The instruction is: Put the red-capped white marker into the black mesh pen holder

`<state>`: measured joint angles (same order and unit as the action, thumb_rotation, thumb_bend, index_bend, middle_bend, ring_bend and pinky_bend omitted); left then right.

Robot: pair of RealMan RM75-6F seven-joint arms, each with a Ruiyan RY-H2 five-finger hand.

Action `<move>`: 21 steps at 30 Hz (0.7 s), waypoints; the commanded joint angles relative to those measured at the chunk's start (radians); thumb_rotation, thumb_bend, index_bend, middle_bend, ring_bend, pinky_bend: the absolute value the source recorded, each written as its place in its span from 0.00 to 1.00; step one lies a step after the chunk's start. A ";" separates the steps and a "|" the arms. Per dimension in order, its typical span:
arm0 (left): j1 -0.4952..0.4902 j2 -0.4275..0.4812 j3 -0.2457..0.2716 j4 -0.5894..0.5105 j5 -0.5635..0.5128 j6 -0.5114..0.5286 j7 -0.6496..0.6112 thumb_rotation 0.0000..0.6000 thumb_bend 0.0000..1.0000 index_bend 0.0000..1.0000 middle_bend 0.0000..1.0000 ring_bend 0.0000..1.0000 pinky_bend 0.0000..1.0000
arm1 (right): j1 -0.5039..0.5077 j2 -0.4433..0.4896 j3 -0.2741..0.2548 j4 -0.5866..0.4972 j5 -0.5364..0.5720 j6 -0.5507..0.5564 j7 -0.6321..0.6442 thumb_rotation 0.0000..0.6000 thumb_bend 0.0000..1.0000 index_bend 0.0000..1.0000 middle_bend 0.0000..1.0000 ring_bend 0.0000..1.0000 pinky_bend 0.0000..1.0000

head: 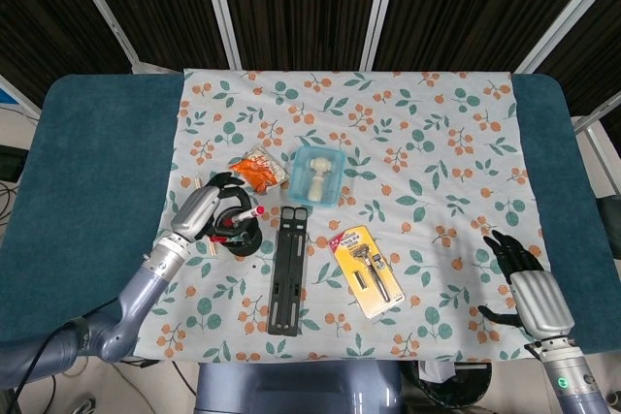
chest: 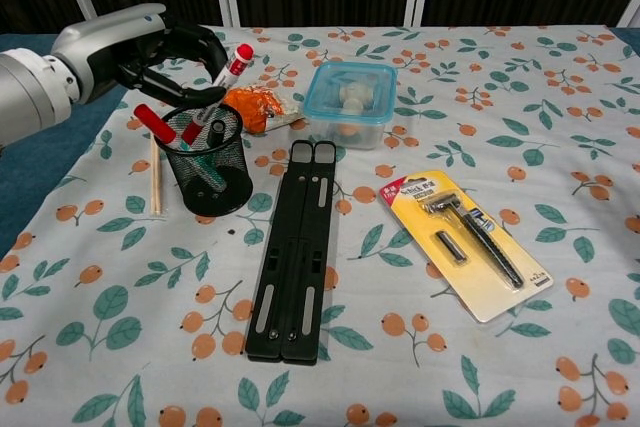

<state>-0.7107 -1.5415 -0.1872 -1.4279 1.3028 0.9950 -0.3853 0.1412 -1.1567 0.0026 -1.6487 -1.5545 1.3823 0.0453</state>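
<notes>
The red-capped white marker (chest: 228,69) stands tilted in the black mesh pen holder (chest: 212,169), lower end inside, red cap (head: 257,210) sticking up over the far rim. My left hand (chest: 150,52) hovers just behind and left of the holder (head: 236,230). Its fingers (chest: 205,40) curve apart around the marker's upper part, and no firm grip shows. My right hand (head: 524,283) lies at the table's near right edge with fingers spread and nothing in it; the chest view does not show it.
The holder also contains another red-capped pen (chest: 152,122) and a dark one. Close by are an orange packet (chest: 255,107), a blue lidded box (chest: 350,95), a black folding stand (chest: 295,247), a carded razor (chest: 465,242) and wooden sticks (chest: 154,177).
</notes>
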 commanded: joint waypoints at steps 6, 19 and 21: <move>0.025 0.025 0.020 -0.004 0.036 0.012 -0.051 1.00 0.27 0.31 0.22 0.06 0.04 | 0.000 0.000 -0.001 0.000 -0.001 0.000 -0.002 1.00 0.16 0.00 0.00 0.00 0.18; 0.125 0.171 0.049 -0.130 0.164 0.198 -0.049 1.00 0.19 0.15 0.07 0.00 0.00 | -0.001 -0.001 0.001 0.004 -0.004 0.005 -0.005 1.00 0.16 0.00 0.00 0.00 0.18; 0.155 0.204 0.064 -0.145 0.180 0.242 0.014 1.00 0.15 0.13 0.07 0.00 0.00 | -0.001 -0.001 0.002 0.006 -0.004 0.007 -0.005 1.00 0.16 0.00 0.00 0.00 0.18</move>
<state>-0.5982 -1.3849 -0.1414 -1.5423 1.4517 1.1811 -0.4392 0.1400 -1.1580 0.0045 -1.6425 -1.5584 1.3892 0.0402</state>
